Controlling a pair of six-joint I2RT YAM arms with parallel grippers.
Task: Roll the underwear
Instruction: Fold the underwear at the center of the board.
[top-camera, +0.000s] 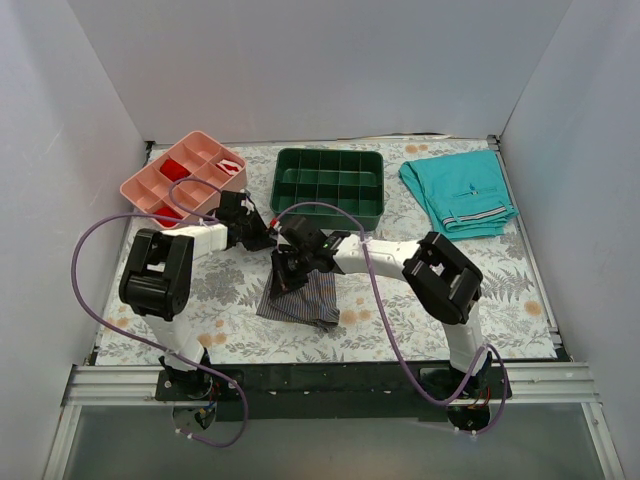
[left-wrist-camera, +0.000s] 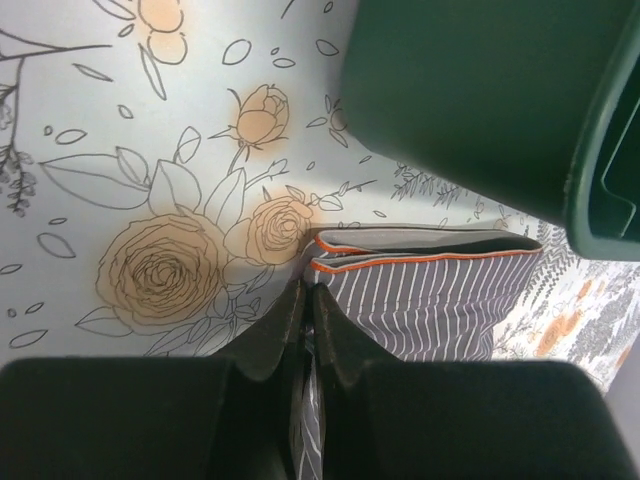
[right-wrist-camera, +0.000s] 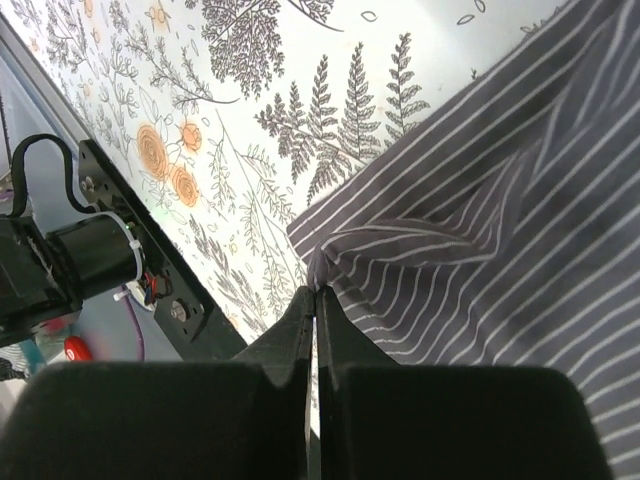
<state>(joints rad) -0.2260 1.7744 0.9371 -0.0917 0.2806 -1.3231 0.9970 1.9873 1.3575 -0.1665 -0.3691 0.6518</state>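
The underwear (top-camera: 300, 298) is grey pinstriped cloth with an orange-trimmed waistband, lying at the table's middle front. My left gripper (top-camera: 268, 238) is shut on the cloth's far left corner; in the left wrist view the jaws (left-wrist-camera: 307, 290) pinch striped cloth (left-wrist-camera: 430, 300) by the waistband. My right gripper (top-camera: 287, 268) is shut on the underwear's edge just in front of it; in the right wrist view the closed tips (right-wrist-camera: 315, 290) pinch a fold of the striped cloth (right-wrist-camera: 500, 240), which is lifted and creased.
A dark green divided tray (top-camera: 330, 185) stands just behind the grippers, close to the left one (left-wrist-camera: 480, 100). A pink divided tray (top-camera: 185, 178) stands at the back left. Teal shorts (top-camera: 458, 192) lie at the back right. The table's front rail (right-wrist-camera: 120, 260) is near.
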